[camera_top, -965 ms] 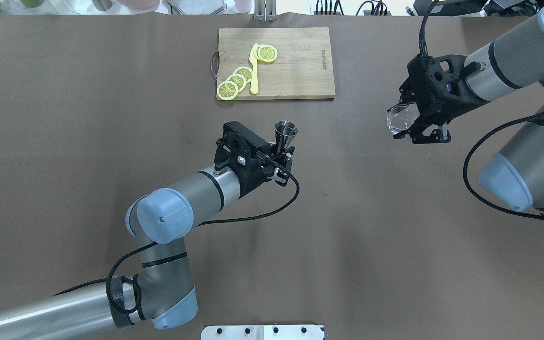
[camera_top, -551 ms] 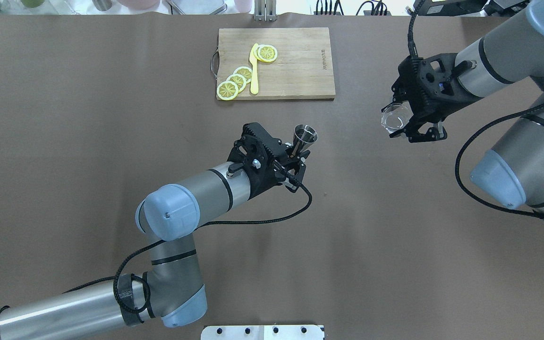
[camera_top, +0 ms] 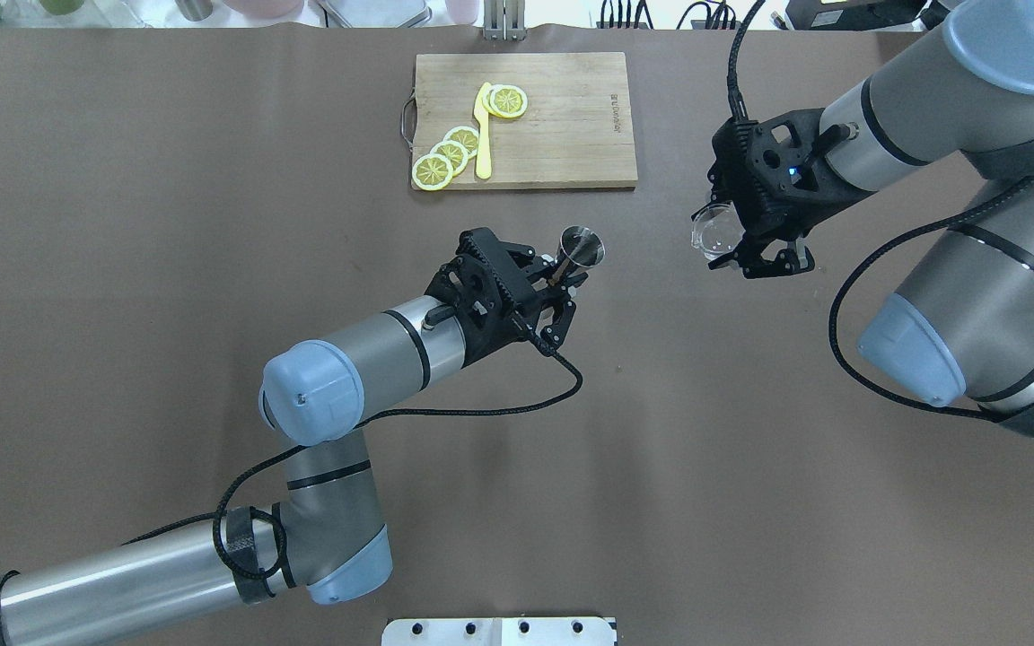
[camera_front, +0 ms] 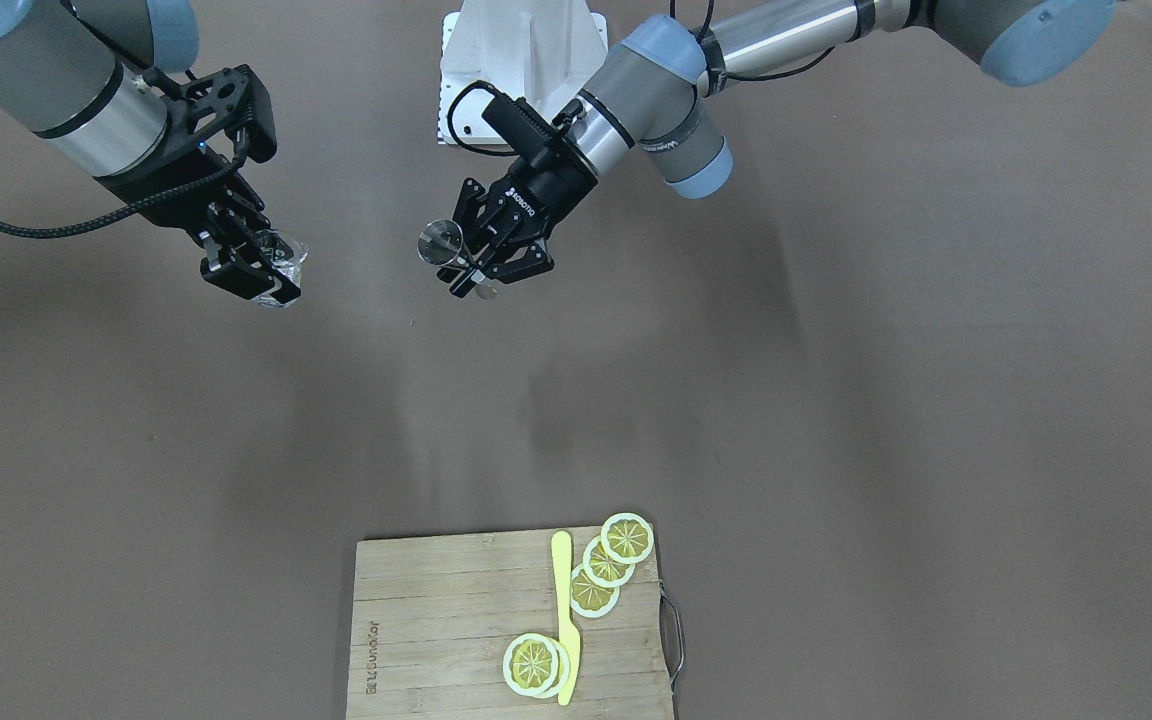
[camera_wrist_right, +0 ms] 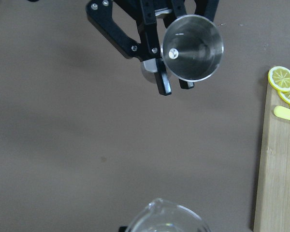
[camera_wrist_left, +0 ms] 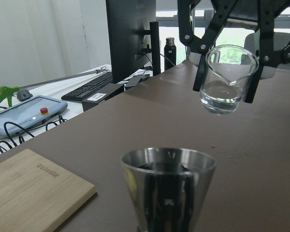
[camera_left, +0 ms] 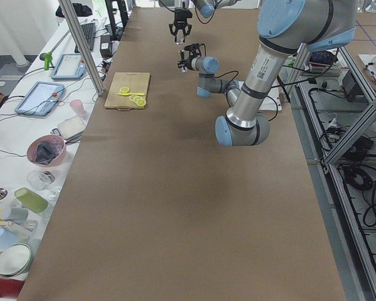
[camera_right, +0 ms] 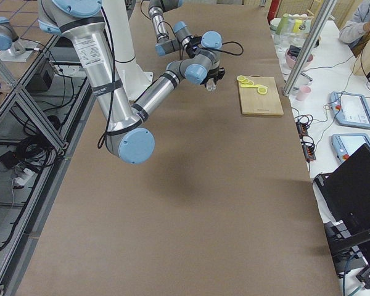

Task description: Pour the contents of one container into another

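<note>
The left jaws are clamped on the narrow waist of the steel jigger (camera_top: 581, 246), holding it upright and off the surface (camera_top: 167, 269) near the middle. Its upper cup opens upward. The right wrist view looks straight into shiny metal down to a small bright spot at the bottom, and whether any liquid sits there cannot be told.

Off to the robot's right, at much the same depth, the right jaws are closed on the sides of the clear glass (camera_top: 714, 231). It is also held upright in the air, with a small pouring lip on its rim. Its thick base looks clear, and I cannot tell glass from liquid there.

Jigger and glass are apart, with a stretch of bare brown surface between and below them.

Farther out, well apart from both, a wooden cutting board (camera_top: 562, 117) lies just inside the far edge. It carries lemon slices (camera_top: 450, 154) and a yellow knife (camera_top: 482, 135) on its left half.
</note>
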Controlling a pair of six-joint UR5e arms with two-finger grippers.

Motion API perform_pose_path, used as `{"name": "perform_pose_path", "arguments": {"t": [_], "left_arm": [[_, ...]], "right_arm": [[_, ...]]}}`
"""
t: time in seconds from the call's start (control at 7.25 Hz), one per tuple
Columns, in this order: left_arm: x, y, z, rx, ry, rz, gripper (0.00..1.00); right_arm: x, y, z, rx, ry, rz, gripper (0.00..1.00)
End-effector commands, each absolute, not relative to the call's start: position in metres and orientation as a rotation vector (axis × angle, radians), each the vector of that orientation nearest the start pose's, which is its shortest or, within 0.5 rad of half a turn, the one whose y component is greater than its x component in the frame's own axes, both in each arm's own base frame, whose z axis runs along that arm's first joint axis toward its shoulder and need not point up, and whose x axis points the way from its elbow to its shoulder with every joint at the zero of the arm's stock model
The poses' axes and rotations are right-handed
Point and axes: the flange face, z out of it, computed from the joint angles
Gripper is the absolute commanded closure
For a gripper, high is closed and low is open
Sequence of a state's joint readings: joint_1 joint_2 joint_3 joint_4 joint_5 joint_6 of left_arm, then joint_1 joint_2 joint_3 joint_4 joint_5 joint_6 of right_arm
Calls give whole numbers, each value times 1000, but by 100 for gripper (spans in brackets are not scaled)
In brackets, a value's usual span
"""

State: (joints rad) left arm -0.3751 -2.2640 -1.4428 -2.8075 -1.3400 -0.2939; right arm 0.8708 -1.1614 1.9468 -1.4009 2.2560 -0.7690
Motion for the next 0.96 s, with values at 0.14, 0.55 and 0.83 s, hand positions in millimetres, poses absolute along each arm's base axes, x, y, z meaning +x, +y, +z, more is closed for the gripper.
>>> {"name": "perform_pose_path", "arguments": {"t": [0.14, 0.55, 0.83], "left_arm": [[570, -393, 160, 1448, 1104, 437, 100], [569, -392, 155, 1454, 1111, 433, 100], [566, -392, 153, 1464, 1117, 424, 100]], "right_arm": [[-325, -475, 229, 1029, -687, -1584, 100], [-336, -471, 213, 999, -735, -1505, 100], [-337, -472, 200, 974, -773, -1428, 100]]}}
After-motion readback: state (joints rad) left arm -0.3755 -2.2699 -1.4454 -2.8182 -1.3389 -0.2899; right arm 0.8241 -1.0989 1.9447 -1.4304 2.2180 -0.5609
